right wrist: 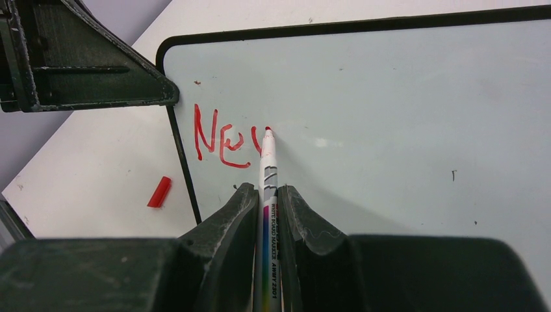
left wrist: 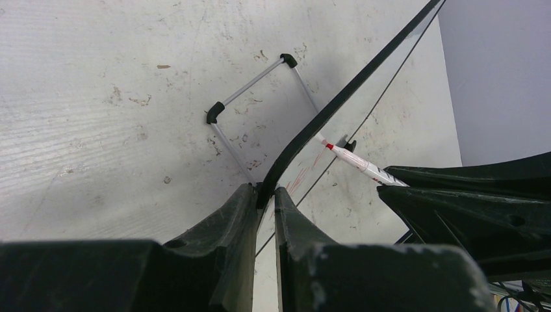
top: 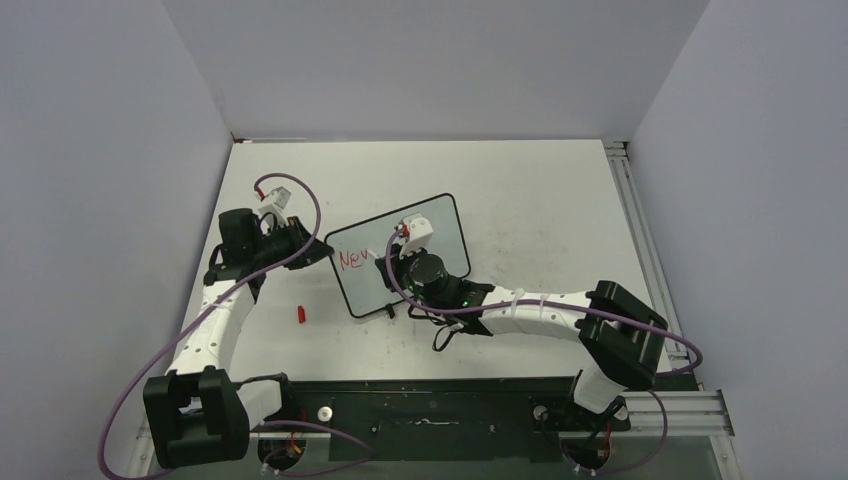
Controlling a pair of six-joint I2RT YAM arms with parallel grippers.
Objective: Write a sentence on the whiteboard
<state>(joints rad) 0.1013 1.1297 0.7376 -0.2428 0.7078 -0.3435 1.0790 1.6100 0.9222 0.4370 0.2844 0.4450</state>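
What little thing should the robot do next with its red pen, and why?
Probably keep the marker tip on the whiteboard and stroke down and up again to finish the third letter. The red writing reads only "Ne" plus an unfinished stroke, the tip touches the board right there, and the left jaws clamp the board's edge.

Black-framed whiteboard [right wrist: 390,130] seemingly propped tilted; red sentence [right wrist: 224,140] reads "Ne" plus a partial stroke
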